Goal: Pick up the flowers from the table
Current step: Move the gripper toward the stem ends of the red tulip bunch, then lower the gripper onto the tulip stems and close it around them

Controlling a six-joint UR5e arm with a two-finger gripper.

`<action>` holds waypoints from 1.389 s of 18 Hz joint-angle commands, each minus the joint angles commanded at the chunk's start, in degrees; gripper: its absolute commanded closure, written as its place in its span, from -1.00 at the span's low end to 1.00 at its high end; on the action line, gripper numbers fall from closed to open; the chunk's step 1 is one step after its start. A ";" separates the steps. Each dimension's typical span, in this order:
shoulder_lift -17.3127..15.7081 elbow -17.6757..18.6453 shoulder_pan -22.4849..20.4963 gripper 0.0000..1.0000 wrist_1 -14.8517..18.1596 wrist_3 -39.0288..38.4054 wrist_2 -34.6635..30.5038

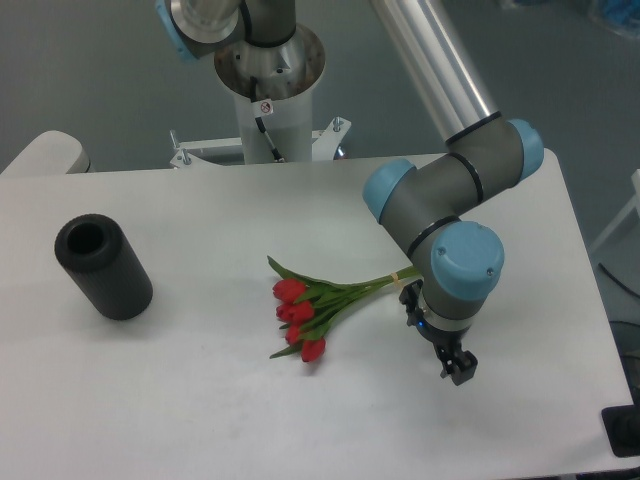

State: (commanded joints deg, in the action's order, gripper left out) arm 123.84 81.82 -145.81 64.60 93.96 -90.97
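Note:
The flowers [303, 312], a small bunch of red tulips with green leaves, lie flat on the white table [200, 400] near its middle. Their green stems run up and right to a tied end that meets the arm's wrist. My gripper [457, 370] is small and dark. It hangs below the blue-capped wrist joint [462, 262], to the right of the blooms and just past the stem ends. It sits low over the table. Its fingers show apart, wide open. Nothing is seen held in it.
A black cylinder [103, 267] with an open top lies on the left of the table. The robot's base column [268, 95] stands behind the far edge. The table's right edge [590, 290] runs close to the arm.

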 joint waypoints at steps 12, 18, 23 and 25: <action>-7.12 13.44 -0.44 -1.00 -0.52 0.09 0.09; -7.82 18.63 -0.53 -1.00 -4.38 1.05 0.27; -7.82 19.96 -0.44 0.13 -4.92 0.88 0.09; -7.82 19.69 -0.35 1.00 -4.92 0.62 0.00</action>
State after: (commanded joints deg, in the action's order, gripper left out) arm 116.02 101.52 -146.16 59.68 94.57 -90.97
